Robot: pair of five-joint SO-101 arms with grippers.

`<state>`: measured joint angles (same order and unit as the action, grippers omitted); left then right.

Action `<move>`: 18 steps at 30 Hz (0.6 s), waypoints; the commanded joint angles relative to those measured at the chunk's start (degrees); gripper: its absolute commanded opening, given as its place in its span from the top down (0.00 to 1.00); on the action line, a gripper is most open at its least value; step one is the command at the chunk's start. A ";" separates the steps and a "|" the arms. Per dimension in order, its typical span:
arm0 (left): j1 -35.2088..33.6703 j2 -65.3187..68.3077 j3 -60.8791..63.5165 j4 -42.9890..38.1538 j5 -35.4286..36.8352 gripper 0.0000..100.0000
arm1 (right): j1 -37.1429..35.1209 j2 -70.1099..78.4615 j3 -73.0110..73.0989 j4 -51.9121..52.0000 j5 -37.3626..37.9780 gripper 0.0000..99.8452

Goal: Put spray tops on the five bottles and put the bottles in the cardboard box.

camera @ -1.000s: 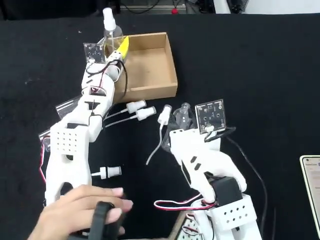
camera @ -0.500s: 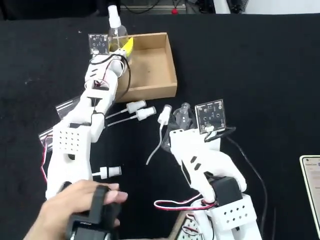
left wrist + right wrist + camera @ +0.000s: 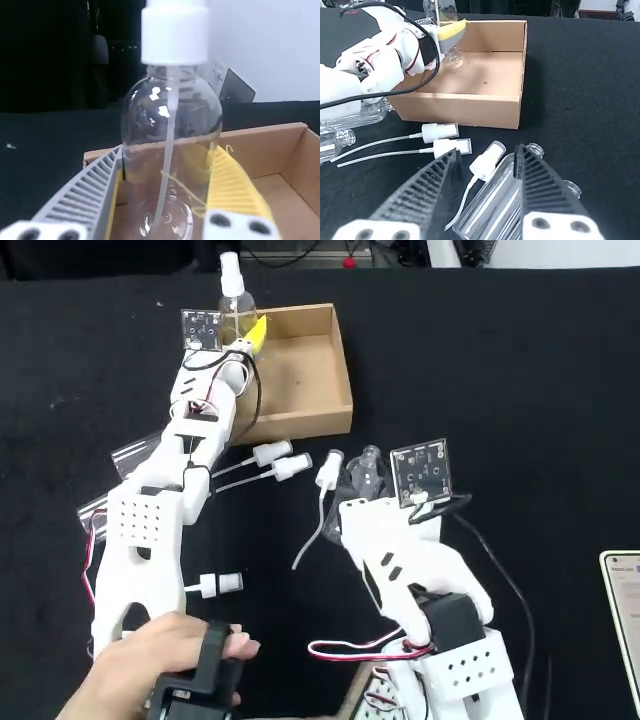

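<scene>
The left gripper squeezes the topped bottle, which stands straight up. Its bottom hangs inside the cardboard box, by the far left corner, so the floor looks just below. The right gripper hangs open above an open bottle.

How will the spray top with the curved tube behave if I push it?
Likely light: the spray top is a small plastic cap. Its thin tube lies curved, so it is probably floppy and would trail. The round cap may roll sideways.
</scene>
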<state>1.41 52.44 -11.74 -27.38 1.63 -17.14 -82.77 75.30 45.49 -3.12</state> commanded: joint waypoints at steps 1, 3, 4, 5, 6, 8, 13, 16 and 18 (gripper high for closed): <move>-0.13 -0.70 0.13 0.62 -0.53 0.79 | 1.23 -0.57 -0.84 -1.58 0.53 0.82; -0.13 -0.62 0.13 0.62 -0.44 0.79 | 1.32 -0.57 -0.84 -1.58 0.53 0.82; -0.13 -0.62 0.13 0.62 -0.44 0.79 | 1.32 -0.57 -0.84 -1.58 0.53 0.82; -0.13 -0.62 0.13 0.62 -0.44 0.78 | 1.32 -0.57 -0.84 -1.58 0.53 0.82; -0.13 -0.53 0.13 0.62 -0.44 0.77 | 1.32 -0.57 -0.84 -1.58 0.53 0.82; -0.13 -0.53 0.22 0.70 -0.44 0.72 | 1.32 -0.57 -0.84 -1.58 0.53 0.82; -0.13 -0.70 2.77 0.62 -0.53 0.68 | 1.32 -0.57 -0.84 -1.58 0.53 0.82; -0.40 -0.88 3.47 0.26 -0.44 0.68 | 1.32 -0.57 -0.84 -1.58 0.53 0.82; -0.66 -1.05 3.74 0.26 -0.44 0.68 | 1.32 -0.57 -0.84 -1.58 0.53 0.82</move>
<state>1.32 52.09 -9.80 -27.47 1.36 -17.14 -82.77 75.30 45.49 -3.12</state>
